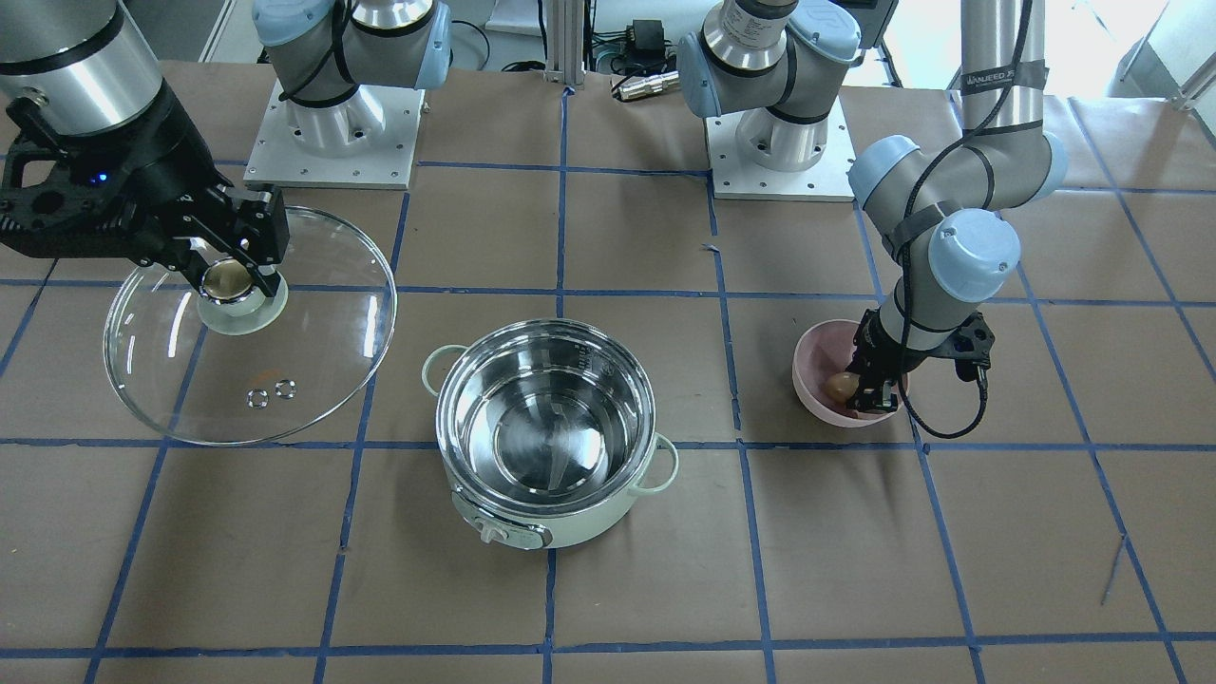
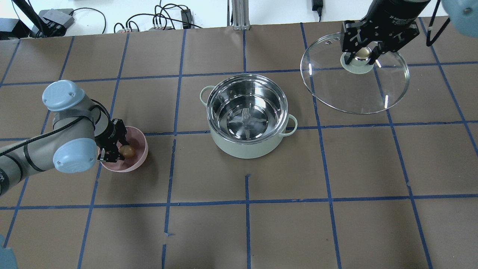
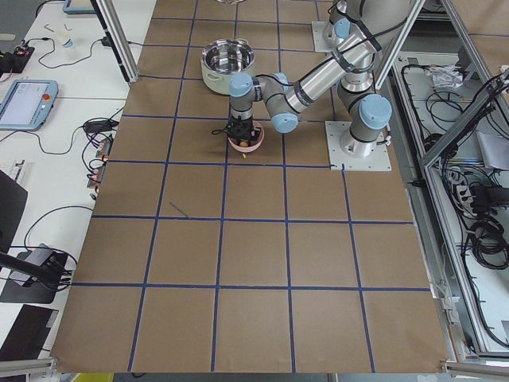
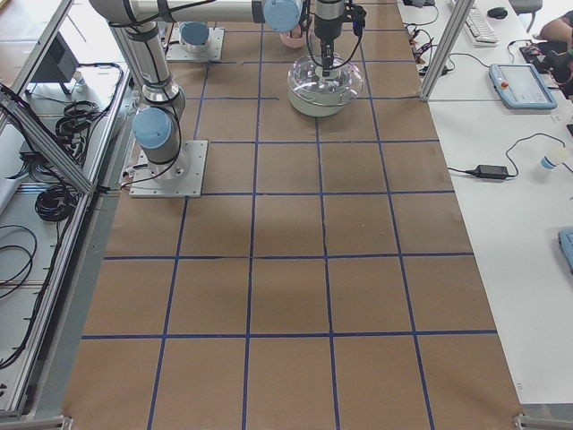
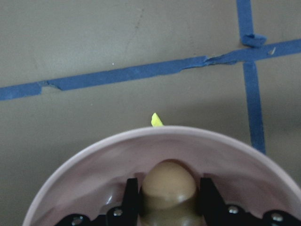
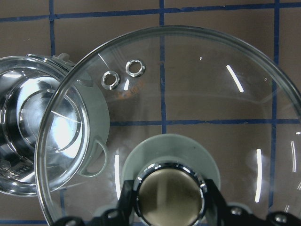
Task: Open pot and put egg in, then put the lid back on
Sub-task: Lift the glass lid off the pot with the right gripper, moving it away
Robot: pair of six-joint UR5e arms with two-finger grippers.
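On the brown, tape-gridded worktop (image 2: 242, 224), the scene from largest item to smallest.

**Lid** (image 2: 354, 89): clear glass, carried to one side of the pot, on the robot's right. The right claw (image 2: 361, 54) is clamped on its beige knob (image 1: 228, 278). The wrist view looks down through the glass at the pot's rim, so the lid appears raised off the worktop. Glass is rigid, fairly heavy and breakable; the central knob is the only sound grip, and it balances the disc.

**Pot** (image 2: 246, 112): mint green, uncovered, with nothing in its steel interior. It stands near the worktop's centre, between the two arms.

**Bowl** (image 2: 143, 144): pink, well apart from the pot, on the robot's left.

**Egg** (image 2: 127, 151): light brown, inside the bowl. The left claw (image 5: 169, 202) reaches into the bowl, one finger pressed against each flank of the egg; whether the egg has left the bowl's floor cannot be told. The shell is light, smooth, curved and brittle, so it is judged to need gentle pressure across its widest part. Too little and it slips; too much and it cracks.
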